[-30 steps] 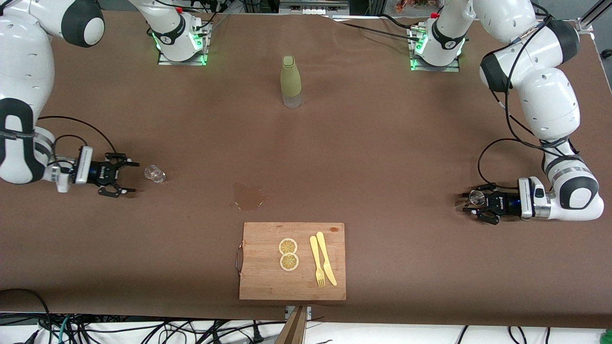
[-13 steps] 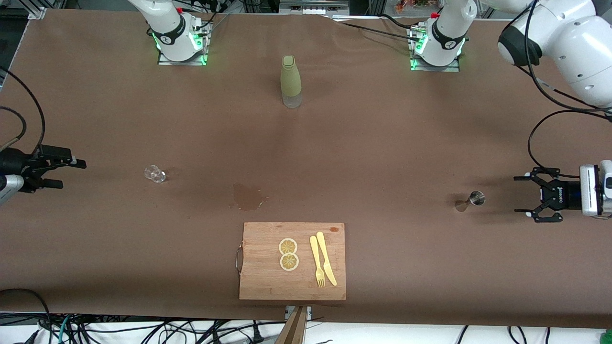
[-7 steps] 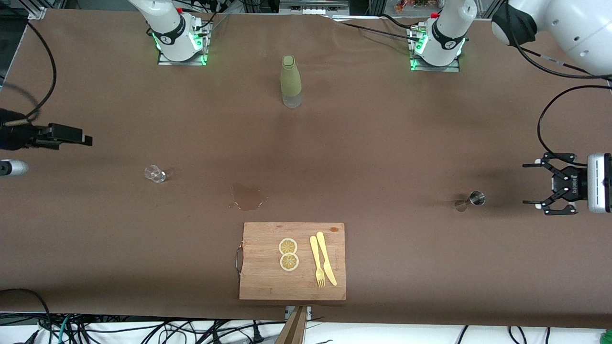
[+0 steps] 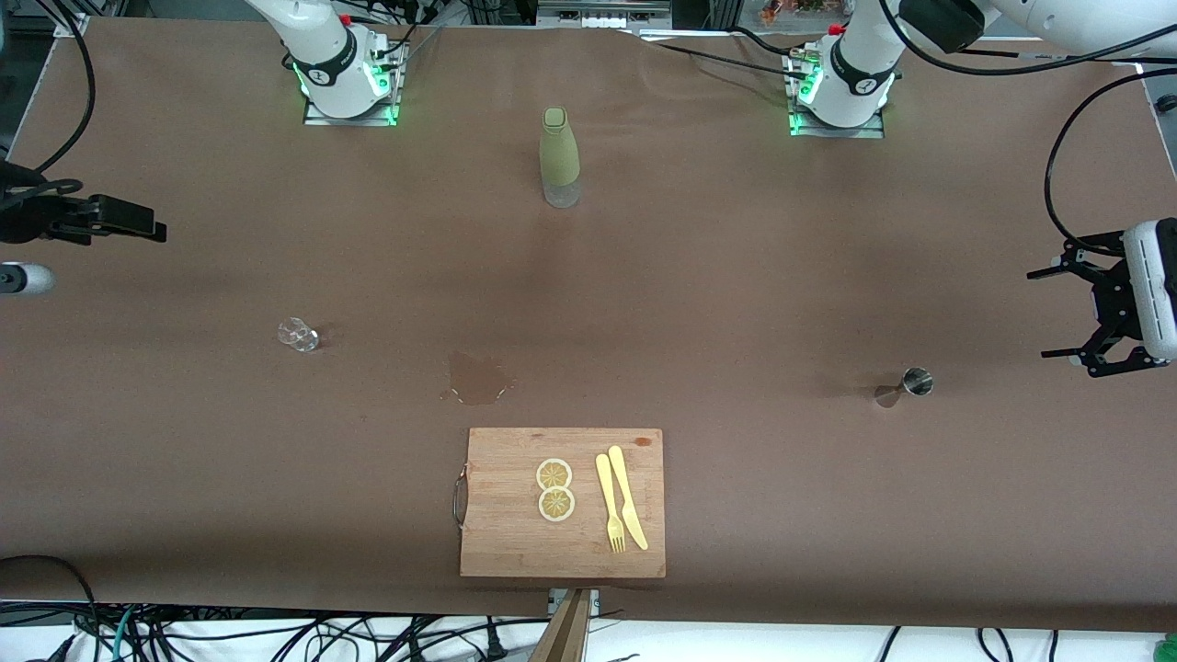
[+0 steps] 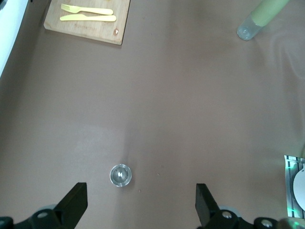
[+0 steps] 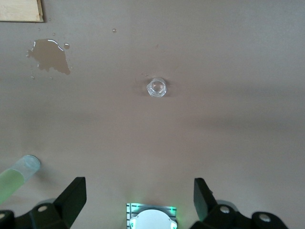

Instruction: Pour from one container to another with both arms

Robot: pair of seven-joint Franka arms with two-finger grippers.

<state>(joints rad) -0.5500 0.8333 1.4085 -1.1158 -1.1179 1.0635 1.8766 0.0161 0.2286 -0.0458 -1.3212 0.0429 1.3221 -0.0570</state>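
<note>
While both tools hang open — jigger near left tool, apart.

Both arms, white with black cables, raised at opposite table ends, empty black finger grippers spread.

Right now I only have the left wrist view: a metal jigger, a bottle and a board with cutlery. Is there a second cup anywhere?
Observer: Yes, a small clear glass stands toward the right arm's end of the table.
Operator: Is anything gripping it?
Observer: No. The right gripper hangs open over that end of the table, holding nothing.
Operator: Any spill?
Observer: A puddle lies just farther from the front camera than the cutting board.
</note>
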